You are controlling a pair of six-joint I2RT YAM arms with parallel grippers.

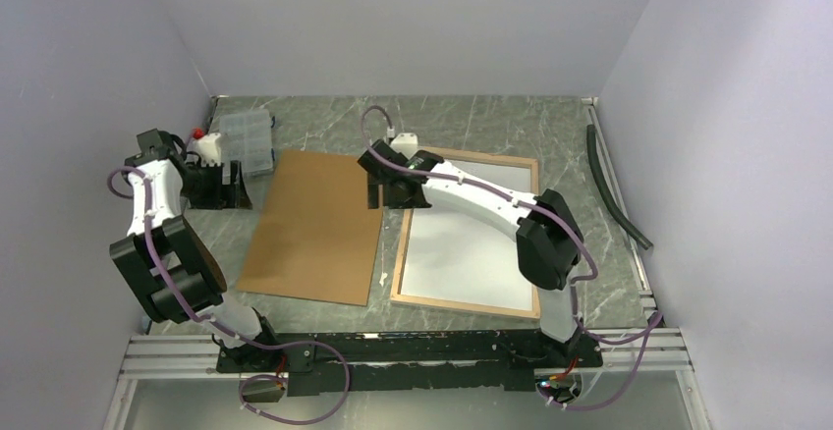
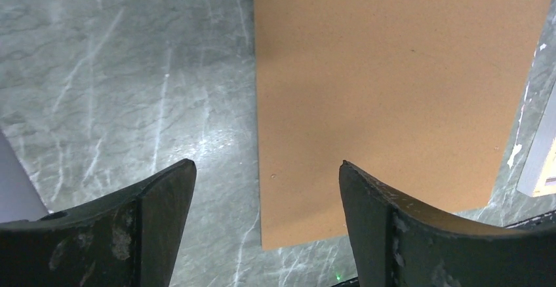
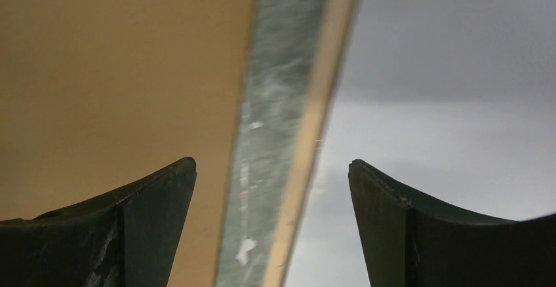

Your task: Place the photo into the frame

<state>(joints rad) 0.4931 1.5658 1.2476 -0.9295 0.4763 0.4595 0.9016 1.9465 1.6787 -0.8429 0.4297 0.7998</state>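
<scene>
The frame lies flat at centre right, its light wood back border up. Inside it lies the photo, plain white back up. My right gripper hovers open over the frame's far left corner. In the right wrist view the wood border and the white photo pass between its empty fingertips. At the far left, my left gripper is open and empty. Its wrist view looks down at the table past its fingertips.
A brown backing board lies left of the frame, with a narrow strip of marble table between them. A clear plastic box stands at the back left. A black hose runs along the right wall. A small white scrap lies beside the board.
</scene>
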